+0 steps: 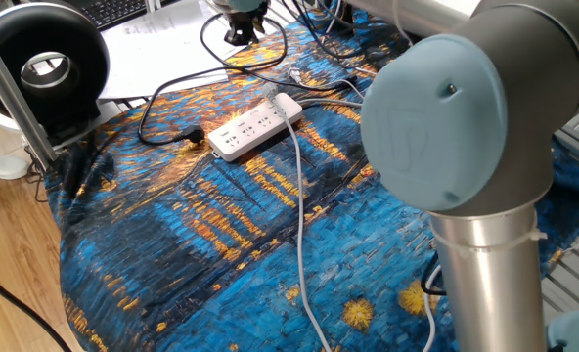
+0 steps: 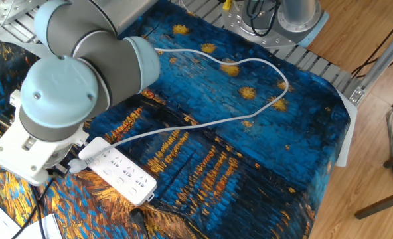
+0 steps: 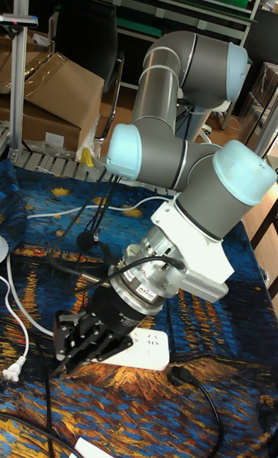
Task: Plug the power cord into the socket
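The socket [image 1: 255,128] is a white power strip lying on the blue and orange cloth; it also shows in the other fixed view [image 2: 121,174] and half hidden in the tall view [image 3: 150,347]. The power cord [image 1: 300,210] runs pale across the cloth, and its small plug [image 3: 10,371] lies loose on the cloth past the strip's end. My gripper [image 3: 75,356] hangs well above the cloth beside the strip, black fingers apart and holding nothing. In one fixed view the gripper [image 1: 240,33] sits beyond the strip's far end. The wrist hides it in the other fixed view.
A black cable with a black plug [image 1: 193,135] lies by the strip's near end [image 3: 179,377]. A round black device [image 1: 40,63], papers [image 1: 162,41] and tangled black cables [image 1: 314,34] crowd the far side. A cardboard box [image 3: 54,95] stands behind the table.
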You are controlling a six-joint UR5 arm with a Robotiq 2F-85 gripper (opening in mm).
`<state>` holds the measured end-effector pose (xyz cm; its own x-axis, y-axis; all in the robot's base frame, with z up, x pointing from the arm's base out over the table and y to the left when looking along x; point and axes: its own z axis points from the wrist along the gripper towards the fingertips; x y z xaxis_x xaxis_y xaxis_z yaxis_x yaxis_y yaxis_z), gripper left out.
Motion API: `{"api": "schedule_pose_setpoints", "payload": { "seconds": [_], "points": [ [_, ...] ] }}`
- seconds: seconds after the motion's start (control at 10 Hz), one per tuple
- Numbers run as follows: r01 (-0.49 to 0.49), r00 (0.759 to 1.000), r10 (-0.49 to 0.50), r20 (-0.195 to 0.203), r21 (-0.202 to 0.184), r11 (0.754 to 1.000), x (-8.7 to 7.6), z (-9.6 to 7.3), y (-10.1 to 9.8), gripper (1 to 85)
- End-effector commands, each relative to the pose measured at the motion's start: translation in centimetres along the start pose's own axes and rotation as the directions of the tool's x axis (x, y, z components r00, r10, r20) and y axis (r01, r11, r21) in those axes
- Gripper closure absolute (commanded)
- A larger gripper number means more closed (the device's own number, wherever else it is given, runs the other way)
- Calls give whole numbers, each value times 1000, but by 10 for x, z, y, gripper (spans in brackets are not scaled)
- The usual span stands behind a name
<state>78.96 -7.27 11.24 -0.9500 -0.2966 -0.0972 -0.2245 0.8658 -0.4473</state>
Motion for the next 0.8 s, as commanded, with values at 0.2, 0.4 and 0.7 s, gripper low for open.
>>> {"api": "schedule_pose_setpoints", "payload": {
  "seconds": [0.2,0.4,0.7],
  "points": [
    [-18,995,7,-99,-113,993,14,15,30,527],
    [0,992,-7,-127,-54,999,25,19,28,523],
    [-12,987,3,-159,-52,999,22,26,52,523]
  ]
}}
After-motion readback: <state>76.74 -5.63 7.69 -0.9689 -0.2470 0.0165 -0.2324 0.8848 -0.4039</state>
